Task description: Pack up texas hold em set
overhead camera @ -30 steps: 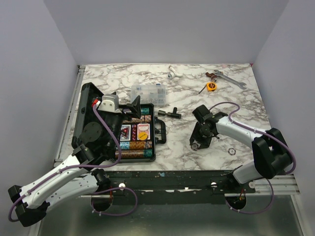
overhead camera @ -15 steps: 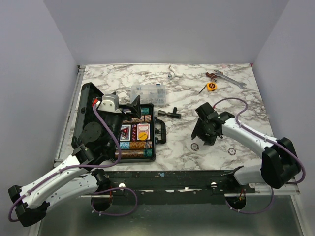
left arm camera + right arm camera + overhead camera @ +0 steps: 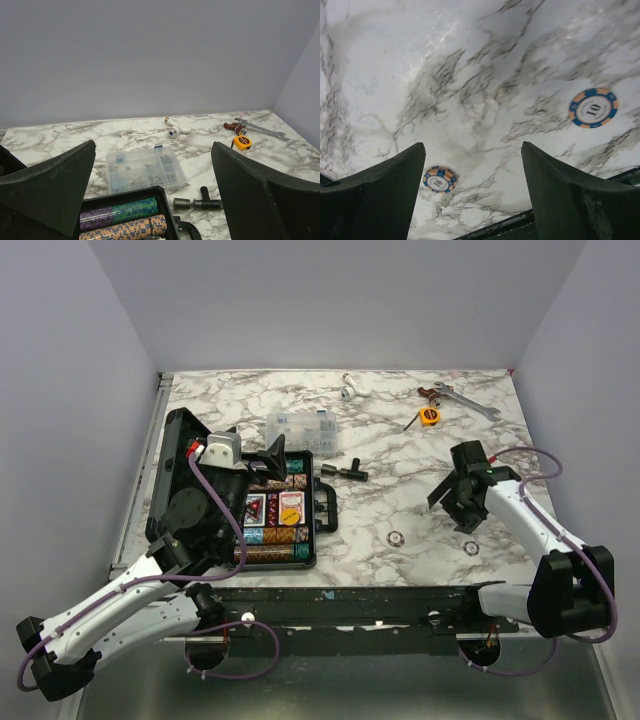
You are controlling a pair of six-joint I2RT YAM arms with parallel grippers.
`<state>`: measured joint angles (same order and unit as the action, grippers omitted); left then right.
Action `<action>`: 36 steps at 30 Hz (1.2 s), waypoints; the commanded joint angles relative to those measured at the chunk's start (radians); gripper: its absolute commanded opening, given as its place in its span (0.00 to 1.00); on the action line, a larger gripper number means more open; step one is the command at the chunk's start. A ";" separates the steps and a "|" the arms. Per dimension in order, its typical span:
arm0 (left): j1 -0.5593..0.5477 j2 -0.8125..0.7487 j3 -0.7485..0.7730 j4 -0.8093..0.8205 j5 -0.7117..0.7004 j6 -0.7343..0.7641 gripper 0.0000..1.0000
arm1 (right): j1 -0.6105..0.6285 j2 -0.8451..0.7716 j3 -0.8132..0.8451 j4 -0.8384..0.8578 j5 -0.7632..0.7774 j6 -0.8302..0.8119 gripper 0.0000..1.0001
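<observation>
The black case (image 3: 322,508) of the texas hold em set lies open at the left, its lid (image 3: 180,470) standing up. Inside are rows of chips (image 3: 272,536) and red and blue card decks (image 3: 272,506); the chip rows (image 3: 120,212) also show in the left wrist view. My left gripper (image 3: 262,452) (image 3: 152,150) hovers over the case's far end, open and empty. Two loose orange-and-blue chips (image 3: 396,537) (image 3: 470,546) lie on the marble. My right gripper (image 3: 462,512) (image 3: 472,150) hangs open above them, one chip (image 3: 439,180) by its left finger, the other chip (image 3: 593,108) to the right.
A clear compartment box (image 3: 301,428) (image 3: 142,169) sits just behind the case, and a black T-shaped tool (image 3: 346,471) (image 3: 200,202) lies beside it. At the back are a white fitting (image 3: 348,390), a yellow tape measure (image 3: 430,416) and a wrench (image 3: 468,402).
My right gripper opened wider and moved right and away from the left loose chip, which stays flat on the marble. The left arm has not moved.
</observation>
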<state>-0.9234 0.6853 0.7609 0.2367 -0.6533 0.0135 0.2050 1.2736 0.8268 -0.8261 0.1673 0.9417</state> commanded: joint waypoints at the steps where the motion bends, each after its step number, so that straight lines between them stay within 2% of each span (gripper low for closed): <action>1: -0.005 -0.012 0.026 -0.003 0.007 -0.005 0.98 | -0.133 -0.025 -0.035 -0.031 -0.035 -0.064 0.80; 12: -0.006 0.003 0.022 0.000 0.007 -0.007 0.99 | -0.363 -0.020 -0.139 -0.002 -0.135 -0.125 0.80; 26: -0.006 0.013 0.018 0.005 0.008 -0.008 0.99 | -0.469 0.033 -0.155 0.000 -0.109 -0.117 0.79; 36: -0.006 0.005 0.012 0.014 0.005 -0.004 0.99 | -0.504 0.091 -0.173 0.083 -0.136 -0.100 0.74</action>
<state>-0.9253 0.6994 0.7609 0.2371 -0.6537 0.0135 -0.2859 1.3354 0.6670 -0.7967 0.0593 0.8303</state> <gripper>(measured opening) 0.984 0.755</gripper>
